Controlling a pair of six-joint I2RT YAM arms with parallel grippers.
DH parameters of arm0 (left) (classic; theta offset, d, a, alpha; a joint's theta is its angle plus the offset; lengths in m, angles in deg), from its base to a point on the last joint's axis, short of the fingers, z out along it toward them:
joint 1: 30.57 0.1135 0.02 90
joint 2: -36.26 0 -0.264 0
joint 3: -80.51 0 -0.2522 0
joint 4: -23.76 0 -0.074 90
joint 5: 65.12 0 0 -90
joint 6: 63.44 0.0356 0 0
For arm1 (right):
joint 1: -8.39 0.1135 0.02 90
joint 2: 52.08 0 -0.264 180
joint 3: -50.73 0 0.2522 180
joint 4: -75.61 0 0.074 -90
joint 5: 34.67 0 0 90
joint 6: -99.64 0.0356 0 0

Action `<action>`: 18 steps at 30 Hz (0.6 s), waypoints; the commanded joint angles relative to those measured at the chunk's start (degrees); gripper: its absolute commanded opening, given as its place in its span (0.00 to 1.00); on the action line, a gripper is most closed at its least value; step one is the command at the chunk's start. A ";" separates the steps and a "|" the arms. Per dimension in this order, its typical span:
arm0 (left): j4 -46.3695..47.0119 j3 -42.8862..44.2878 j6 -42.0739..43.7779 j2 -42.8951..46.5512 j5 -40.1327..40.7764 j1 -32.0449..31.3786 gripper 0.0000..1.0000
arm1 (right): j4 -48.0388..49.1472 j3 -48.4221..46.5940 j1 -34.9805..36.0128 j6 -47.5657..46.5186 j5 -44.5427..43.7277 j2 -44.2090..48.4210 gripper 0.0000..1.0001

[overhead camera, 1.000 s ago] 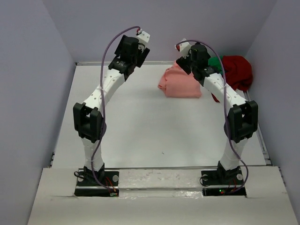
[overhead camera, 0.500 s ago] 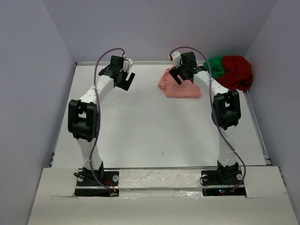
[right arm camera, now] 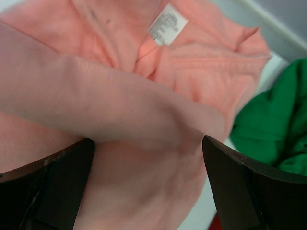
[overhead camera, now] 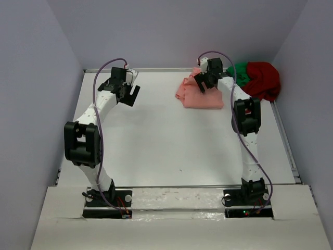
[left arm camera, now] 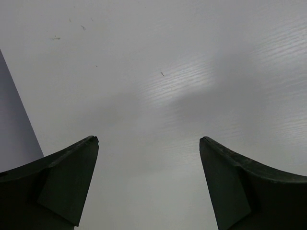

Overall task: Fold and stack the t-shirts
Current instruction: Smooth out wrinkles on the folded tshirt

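- Salmon-pink shirt [right arm camera: 144, 191] folded, softly creased, white neck tag [right arm camera: 167, 24] showing.
- Green shirt [right arm camera: 273, 120], dark red shirt [overhead camera: 263, 78] crumpled beside it.
- Left gripper [left arm camera: 148, 139], right gripper [right arm camera: 147, 140]: jaws wide apart, holding nothing.

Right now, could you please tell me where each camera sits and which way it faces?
Top external: above and behind the bases, looking down on the table; left arm and right arm show.
Left wrist: on the left arm, facing the table; the open left gripper frames it.
Right wrist: on the right arm, close over the salmon-pink shirt; the open right gripper frames it.
Shared: top external and right wrist both see it and the green shirt.
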 commanded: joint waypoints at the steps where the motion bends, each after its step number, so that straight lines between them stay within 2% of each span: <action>1: -0.03 -0.15 0.80 4.64 1.03 0.86 0.99 | -3.37 4.10 0.21 2.70 6.62 2.42 1.00; 5: 0.94 -2.52 0.80 7.01 0.24 1.03 0.99 | -5.74 11.30 0.21 2.79 11.03 6.37 1.00; 15: 2.17 -7.53 1.24 12.64 -0.02 1.56 0.99 | -13.39 17.21 0.21 3.93 24.91 12.18 1.00; 18: 2.17 -8.23 1.06 13.61 -0.81 1.65 0.99 | -16.21 19.67 0.74 1.13 27.21 15.25 1.00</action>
